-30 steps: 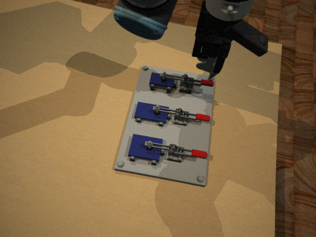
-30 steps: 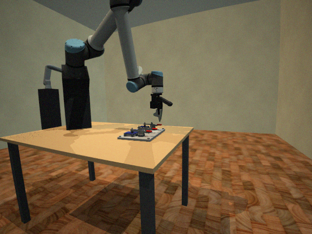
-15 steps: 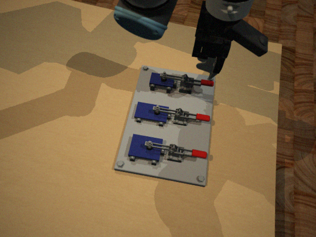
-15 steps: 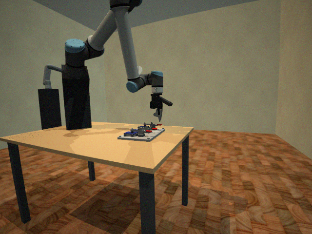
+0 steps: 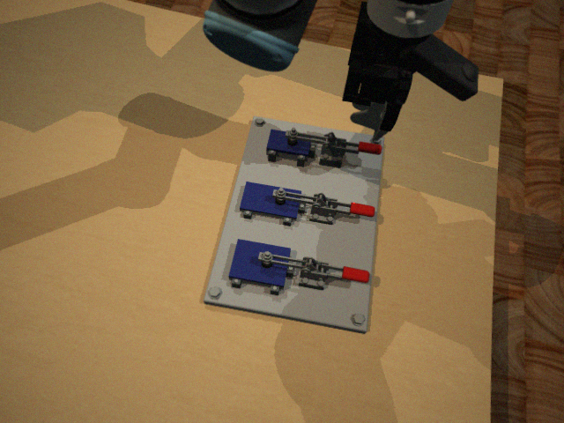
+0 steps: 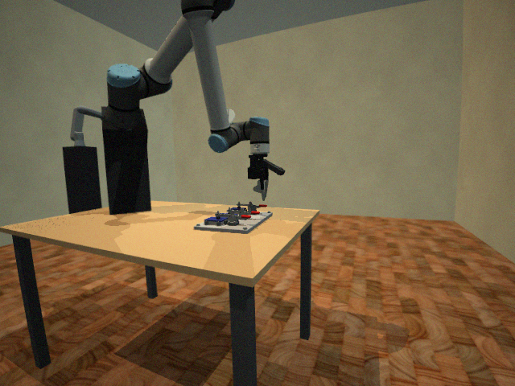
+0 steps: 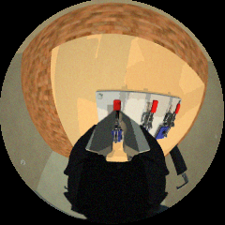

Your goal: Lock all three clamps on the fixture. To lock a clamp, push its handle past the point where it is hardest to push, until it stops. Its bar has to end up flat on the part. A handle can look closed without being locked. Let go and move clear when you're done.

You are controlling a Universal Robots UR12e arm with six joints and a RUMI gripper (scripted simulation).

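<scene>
Gripper (image 5: 374, 139) (image 6: 264, 199) (image 7: 117, 111) is shut, w/ nothing in it. It's above the far red handle (image 5: 369, 147) (image 6: 262, 205) (image 7: 117, 105), prob. needs to go down onto it.

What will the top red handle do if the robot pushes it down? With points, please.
The handle (image 5: 369, 147) (image 7: 117, 105) will probably feel stiff, since it sits on a metal lever (image 5: 352, 145). It likely swings rather than rolls away, because the lever joins the clamp (image 5: 332, 144). The plate (image 5: 291, 174) probably won't tip, as it lies flat with bolts at its corners.
</scene>
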